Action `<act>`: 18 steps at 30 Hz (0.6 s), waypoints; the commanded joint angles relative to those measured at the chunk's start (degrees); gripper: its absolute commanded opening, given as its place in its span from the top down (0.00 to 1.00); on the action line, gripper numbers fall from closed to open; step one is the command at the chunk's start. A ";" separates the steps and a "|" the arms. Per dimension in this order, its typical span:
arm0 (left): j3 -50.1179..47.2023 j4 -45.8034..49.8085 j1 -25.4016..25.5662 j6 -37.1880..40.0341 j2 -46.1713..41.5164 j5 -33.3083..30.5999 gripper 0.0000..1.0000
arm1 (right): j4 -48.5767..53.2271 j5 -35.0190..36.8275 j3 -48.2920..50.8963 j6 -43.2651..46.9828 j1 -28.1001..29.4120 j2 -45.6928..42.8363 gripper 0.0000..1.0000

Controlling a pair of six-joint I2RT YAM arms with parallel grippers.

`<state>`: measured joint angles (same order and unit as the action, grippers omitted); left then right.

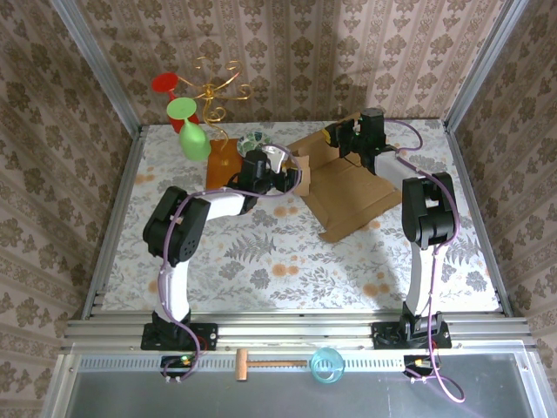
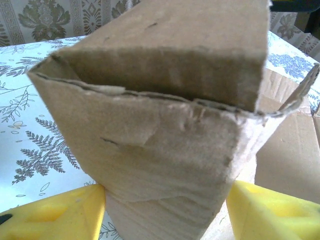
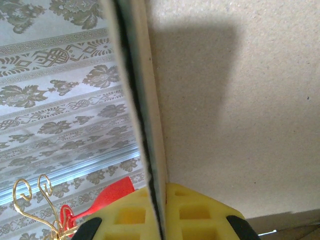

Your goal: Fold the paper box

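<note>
- Gold wire curled into loops forms a rack [image 1: 218,83] at the table's [image 1: 287,261] far-left corner. A red plastic goblet [image 1: 165,84] and a green one [image 1: 193,138] hang tilted from it.
- Just right of the rack I see a small orange-brown wooden board [image 1: 219,170], flat and smooth.
- My left gripper [image 2: 165,205] is at the left edge of the paper box [image 1: 352,187]. In the wrist view its blocky yellow fingers [image 2: 55,215] flank a raised, doubled-over flap. The cardboard is rough and creased, with a ragged top edge. It fills the gap from pad to pad, and I cannot tell whether the jaws are pinching it or just bracketing it.
- The box lies right of centre, toward the far side of the table. It is plain matte brown, a broad flat panel with its side walls partly raised.
- My right gripper [image 3: 159,215] works the box's far edge. It is closed on a thin upright panel, whose dark-lined edge runs straight down between the pocketed yellow fingers [image 3: 130,220].
</note>
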<state>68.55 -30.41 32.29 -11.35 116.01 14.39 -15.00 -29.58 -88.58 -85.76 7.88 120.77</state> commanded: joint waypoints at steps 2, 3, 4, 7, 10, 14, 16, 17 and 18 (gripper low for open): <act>3.05 -1.52 -0.30 -1.65 2.06 -4.91 0.39 | 5.51 -5.13 1.15 -1.48 2.14 0.30 1.00; 3.05 -1.34 -0.30 -1.73 2.17 -5.15 0.40 | 5.51 -5.14 1.10 -1.51 2.11 0.30 1.00; 3.16 -1.24 -0.30 -1.82 2.18 -5.52 0.41 | 5.51 -5.14 1.12 -1.56 2.17 0.26 1.00; 3.43 -0.80 -0.30 -1.92 2.47 -6.11 0.46 | 5.51 -5.31 0.87 -1.65 2.31 0.51 1.00; 3.78 -0.78 -0.30 -1.98 2.62 -6.81 0.51 | 5.73 -5.31 0.91 -1.70 2.42 0.52 1.00; 4.59 -0.42 -0.30 -1.98 3.06 -7.62 0.57 | 6.06 -5.14 0.78 -1.87 2.62 0.49 1.00; 5.22 0.19 -0.30 -2.00 3.39 -7.67 0.60 | 6.04 -5.07 0.77 -2.15 2.67 0.52 1.00; 5.49 0.55 -0.30 -2.00 3.52 -7.84 0.61 | 6.00 -5.07 0.73 -2.21 2.75 0.52 1.00; 5.70 1.04 -0.30 -2.09 3.66 -7.94 0.63 | 6.15 -5.05 0.59 -2.22 2.69 0.53 1.00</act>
<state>71.48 -29.06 32.36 -12.71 117.67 9.41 -15.33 -27.27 -88.58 -86.83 8.03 120.77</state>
